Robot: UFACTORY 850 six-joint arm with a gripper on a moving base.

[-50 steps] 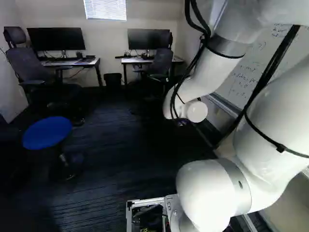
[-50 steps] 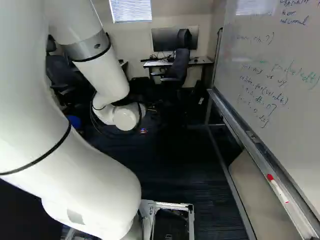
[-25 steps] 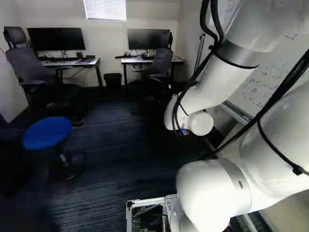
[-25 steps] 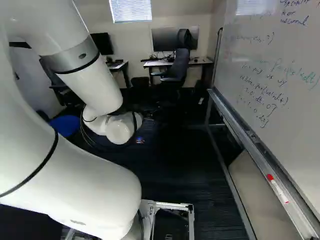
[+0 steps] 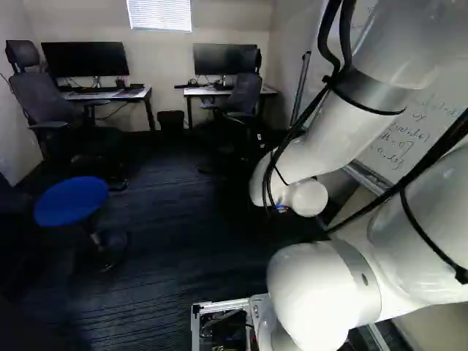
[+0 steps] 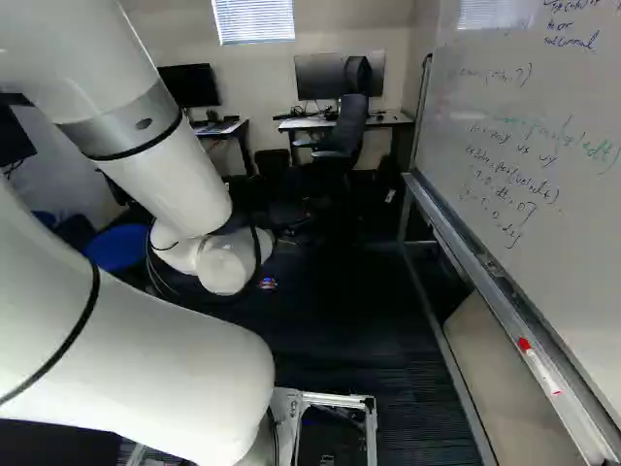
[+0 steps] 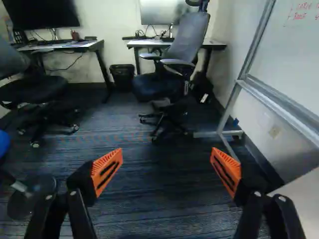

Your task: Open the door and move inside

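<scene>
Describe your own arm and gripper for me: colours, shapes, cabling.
My arm is glossy white, built of thick, rounded tube-like segments, with silver-grey bands at some joints. Black cables run along its outside, and thin black straps wrap around it. My gripper has two black jaws with tapering, ridged orange pads, marked by dark slots.

The arm (image 5: 314,296) is smooth, glossy white, ringed by grey bands (image 6: 136,121) with a metallic sheen. The orange pads (image 7: 106,170) look matt and ridged, like rubber or plastic. Matt, ribbed carpet (image 7: 164,199) lies underneath. At right, the whiteboard (image 6: 543,107) has a smooth, shiny face and a metal frame (image 7: 279,102). The far right chair (image 7: 190,37) has a matt back, apparently cloth or mesh, and smooth, plastic-looking armrests (image 7: 177,61). The far right counter (image 7: 215,45) has a smooth top.
</scene>
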